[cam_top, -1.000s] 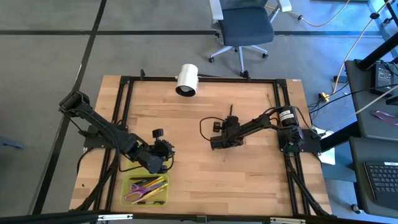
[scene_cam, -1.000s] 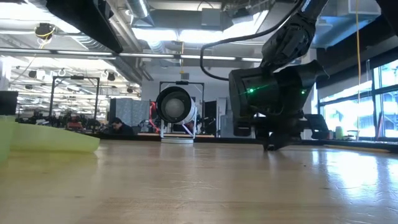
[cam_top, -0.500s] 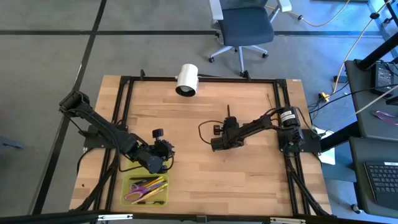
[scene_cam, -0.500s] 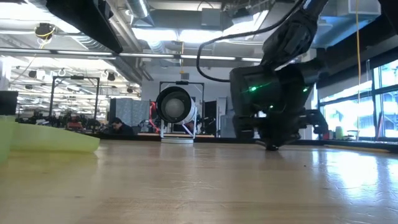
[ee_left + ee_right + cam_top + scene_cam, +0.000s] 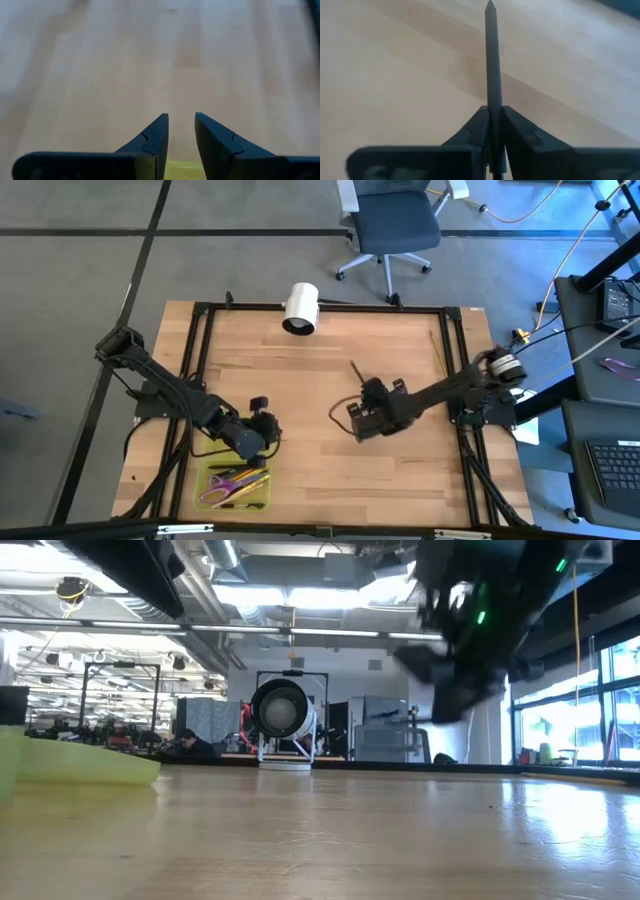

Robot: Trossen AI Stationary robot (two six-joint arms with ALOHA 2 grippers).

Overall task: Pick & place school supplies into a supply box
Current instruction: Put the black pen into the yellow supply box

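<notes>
A thin black pen (image 5: 355, 372) sticks out of my right gripper (image 5: 367, 395) over the middle of the table, and the gripper is shut on it. In the low view my right gripper (image 5: 468, 650) is blurred and well above the wood. The yellow-green supply box (image 5: 235, 484) lies open near the near-left edge, with purple scissors (image 5: 217, 494), yellow pencils (image 5: 252, 477) and other pens inside. My left gripper (image 5: 268, 432) hovers at the box's far side, open on nothing. The left wrist view shows a strip of the box (image 5: 182, 167) below its fingers. My right gripper pinches the black pen's shaft (image 5: 492, 107) between its two fingers (image 5: 479, 127). The pen lies along the fingers and most of its length reaches out past them to its tip (image 5: 490, 6). The pen is lifted clear of the table.
A white cylinder (image 5: 300, 308) lies at the table's far edge, and the low view shows the cylinder (image 5: 283, 715) end on. A black frame (image 5: 200, 350) runs round the tabletop. Bare wood (image 5: 300, 390) lies between the two grippers. An office chair (image 5: 392, 225) stands beyond the table.
My right gripper has risen from the table surface with the pen and moved a little toward the near edge. The pen, which pointed at the far edge, now slants toward the far left. My left gripper has moved slightly toward the near edge.
</notes>
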